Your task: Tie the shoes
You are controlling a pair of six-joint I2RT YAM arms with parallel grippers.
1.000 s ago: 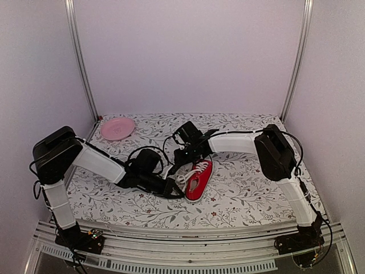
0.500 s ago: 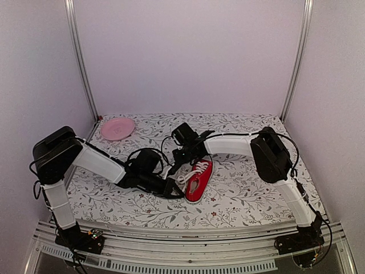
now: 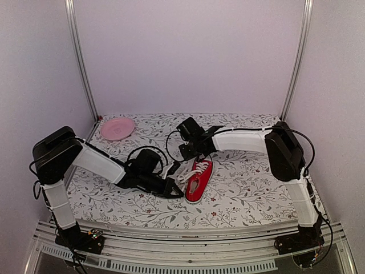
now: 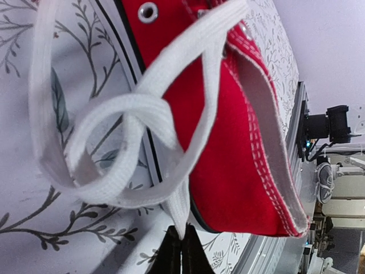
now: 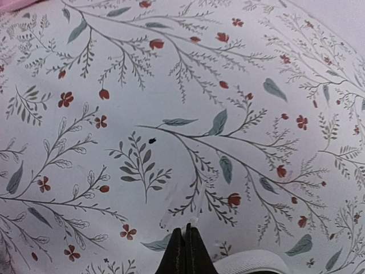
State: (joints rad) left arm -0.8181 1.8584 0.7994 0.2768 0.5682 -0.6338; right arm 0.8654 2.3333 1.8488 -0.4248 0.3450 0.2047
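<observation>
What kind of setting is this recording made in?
Probably a lab robot cell, not a home: plain pale walls framed by aluminium posts, two white-and-black robot arms bolted at the near edge, and a floral-print tablecloth.

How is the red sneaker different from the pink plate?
The red canvas sneaker is long and narrow, white-soled; the pink round plate is flat. The sneaker lies near the middle; the plate sits in the far left corner. The sneaker's white lace is pinched in the left gripper; nothing touches the plate. Both rest on the floral tablecloth.
</observation>
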